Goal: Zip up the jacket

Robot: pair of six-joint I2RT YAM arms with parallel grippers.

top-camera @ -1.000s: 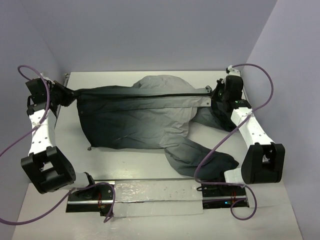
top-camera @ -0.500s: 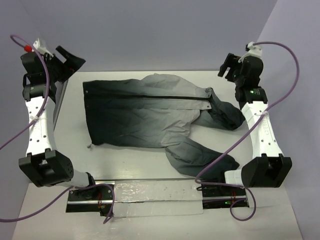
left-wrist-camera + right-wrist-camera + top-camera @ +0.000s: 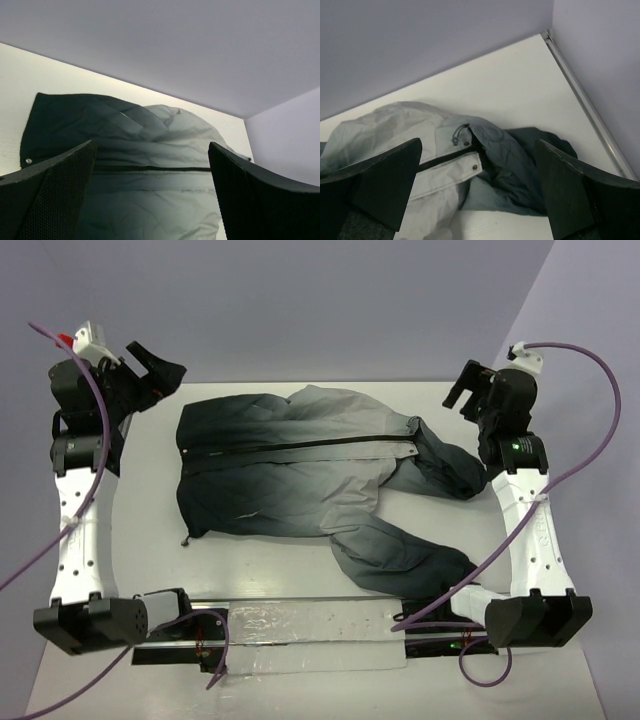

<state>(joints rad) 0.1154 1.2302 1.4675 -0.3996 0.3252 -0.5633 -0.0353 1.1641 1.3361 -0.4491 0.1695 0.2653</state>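
Across table (image 3: 250, 560), jacket (image 3: 290, 475) seemingly zipped, sleeve (image 3: 400, 550) near edge

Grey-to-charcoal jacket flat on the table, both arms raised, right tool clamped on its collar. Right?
No. The right tool is open and holds nothing: the right wrist view shows its fingers spread wide, the soft grey-to-charcoal jacket lying free below. The rest holds: jacket flat on the white table, both arms raised.

Closed in on three sides by plain lavender panels: back wall (image 3: 320, 310), left wall (image 3: 25, 410), right wall (image 3: 590, 300). Floored with a matte white table (image 3: 260, 570), edged on the right by a thin metal strip (image 3: 586, 102) against the wall. Lit softly and evenly, with faint shadows only.
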